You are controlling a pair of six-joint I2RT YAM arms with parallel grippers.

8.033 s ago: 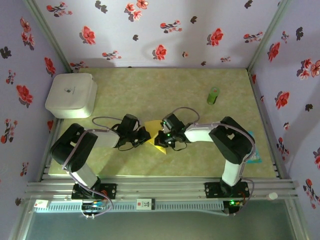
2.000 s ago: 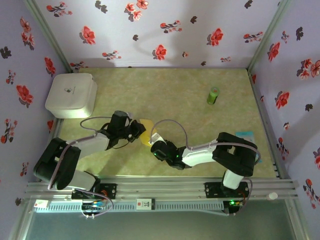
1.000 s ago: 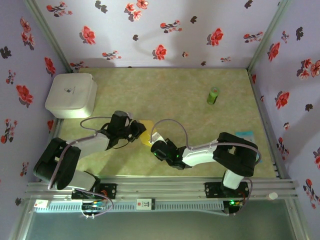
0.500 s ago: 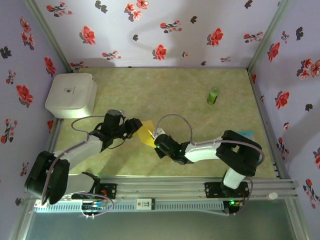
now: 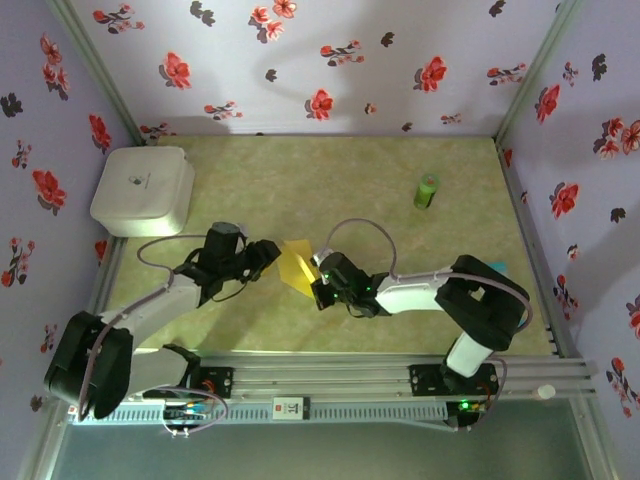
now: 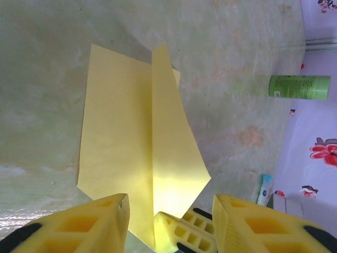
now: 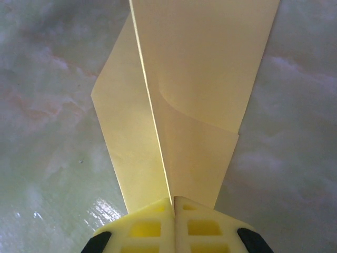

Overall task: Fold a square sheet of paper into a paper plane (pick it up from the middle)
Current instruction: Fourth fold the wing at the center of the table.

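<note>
1. Right gripper (image 7: 173, 204): fingers pressed together and clamped on the near edge of the sheet of paper (image 7: 195, 79), exactly where its centre crease ends.
2. Left gripper (image 6: 169, 210): fingers apart, nothing between the pads. It faces the right gripper from the opposite side, its open jaws either side of the pinched corner. I cannot tell whether either pad touches the paper.
3. The sheet runs straight out from the right fingertips. One half lies broad and flat. The other stands up along the crease as a narrow flap with a slanted edge. Whether its far end rests on the table (image 5: 350, 170) I cannot tell.
4. Progress, my reading: the centre crease is made and at least one diagonal fold is in. The far end is still wide and blunt, not a slim pointed dart. The nose and wing folds appear to be left, so this is roughly mid-task.
5. Material: thin bright yellow paper, matte, with sharp straight edges. One shallow curved dent shows beside the crease. It looks limp enough to bend under its own weight.
6. Beyond the sheet, the table surface is pale green and marbled, with a glossy patch near the right fingers.
7. Well past both grippers, a small green cylinder (image 5: 427, 190) lies on the right arm's side and a white rounded box (image 5: 143, 190) on the left arm's side, both well apart from the paper.
</note>
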